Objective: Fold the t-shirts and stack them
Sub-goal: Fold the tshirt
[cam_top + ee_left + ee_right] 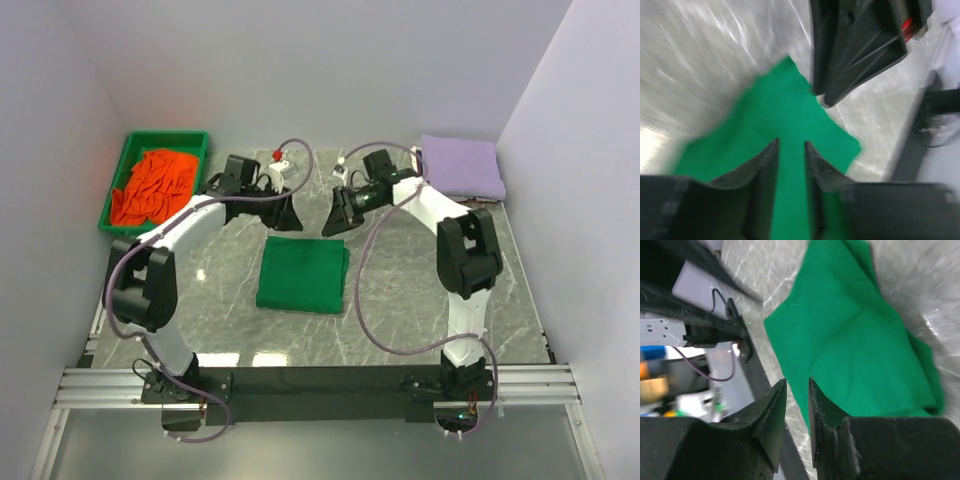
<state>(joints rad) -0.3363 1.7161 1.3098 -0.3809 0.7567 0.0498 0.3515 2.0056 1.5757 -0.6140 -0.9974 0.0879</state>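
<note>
Far left corner of the table [400, 310]: a green tray [168, 135] stands against the wall; an orange t-shirt [152, 185] lies crumpled inside it, unfolded, filling most of the tray.

Left arm [190, 225]: reaches from its base toward the middle of the table; the left gripper [791, 146] hangs over the far edge of the green t-shirt; jaws stand narrowly apart with nothing between them, the cloth showing through the gap from below; the tips are well clear of the cloth.

Middle of the table: the green t-shirt [302, 274] lies folded into a neat flat rectangle on the grey marbled surface; it sits between the two arms, nearer the bases than both grippers; in the right wrist view one side shows doubled layers.

Right arm [440, 215]: bends inward from the right; the right gripper [797, 382] hangs just beside the left one, facing it, at the far right corner of the green t-shirt; jaws narrowly parted and empty, bare table visible through the gap.

Far right corner: a lavender t-shirt [460, 165] lies folded flat, well apart from the green one, close to both walls.
</note>
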